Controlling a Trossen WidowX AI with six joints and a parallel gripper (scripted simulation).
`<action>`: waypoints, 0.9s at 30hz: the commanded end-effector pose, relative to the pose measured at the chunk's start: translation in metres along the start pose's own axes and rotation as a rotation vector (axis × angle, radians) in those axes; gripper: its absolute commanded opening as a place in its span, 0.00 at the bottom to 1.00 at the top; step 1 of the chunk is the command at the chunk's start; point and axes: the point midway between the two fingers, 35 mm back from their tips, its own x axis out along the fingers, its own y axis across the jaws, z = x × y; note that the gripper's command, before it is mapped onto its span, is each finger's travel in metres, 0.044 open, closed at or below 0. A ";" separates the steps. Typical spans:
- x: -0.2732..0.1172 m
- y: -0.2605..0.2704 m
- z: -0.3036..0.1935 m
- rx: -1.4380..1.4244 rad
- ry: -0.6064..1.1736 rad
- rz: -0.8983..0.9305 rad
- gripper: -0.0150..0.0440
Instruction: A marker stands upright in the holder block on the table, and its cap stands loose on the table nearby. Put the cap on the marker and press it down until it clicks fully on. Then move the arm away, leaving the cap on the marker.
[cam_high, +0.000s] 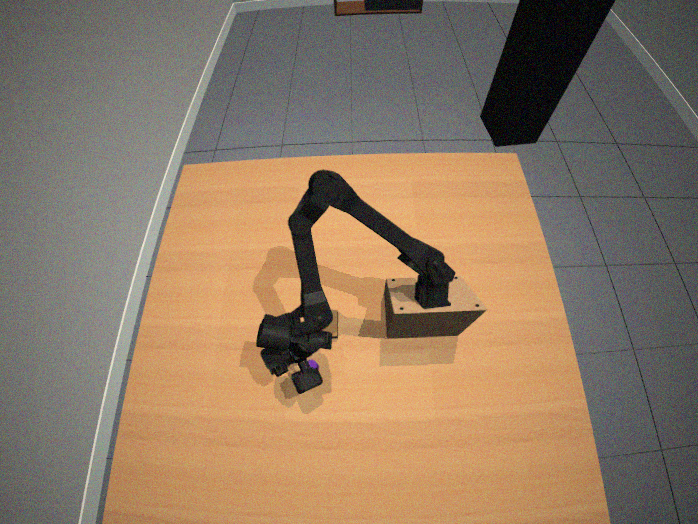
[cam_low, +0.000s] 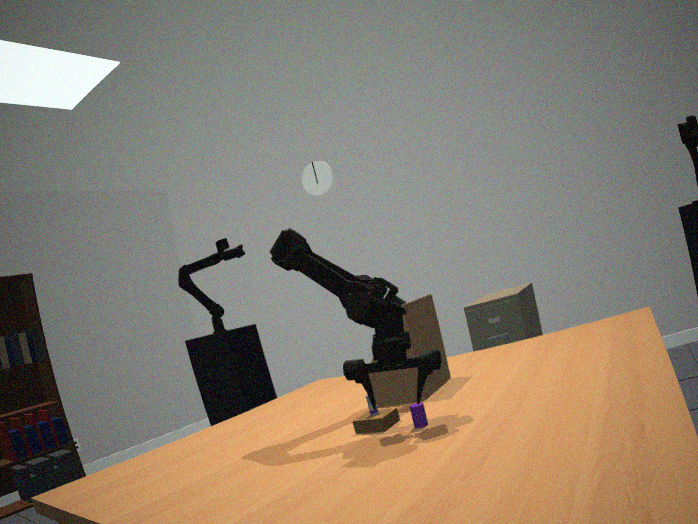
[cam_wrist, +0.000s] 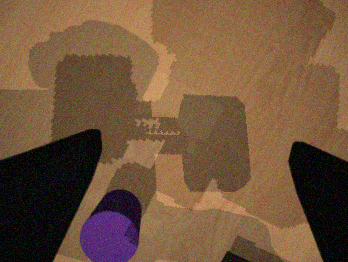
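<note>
While the cap stands loose beside the holder, the gripper hangs released; step: grasping; next, presumably, centre over the cap.

Around my black two-fingered claw, the upright marker beneath hides from the top view; the wrist view's bottom edge crops the purple cylindrical cap.

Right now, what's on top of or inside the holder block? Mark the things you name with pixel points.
The marker (cam_low: 369, 403) rises from the top of the holder block (cam_high: 334, 324) (cam_low: 369, 425) (cam_wrist: 250, 245). Whatever part sits inside is covered by the block's walls, so its depth can't be seen.
</note>
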 end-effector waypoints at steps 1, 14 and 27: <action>0.000 0.001 0.000 0.010 0.003 0.003 0.89; -0.035 0.029 -0.001 0.774 0.325 0.027 0.67; -0.065 0.025 -0.007 1.100 0.464 -0.114 0.67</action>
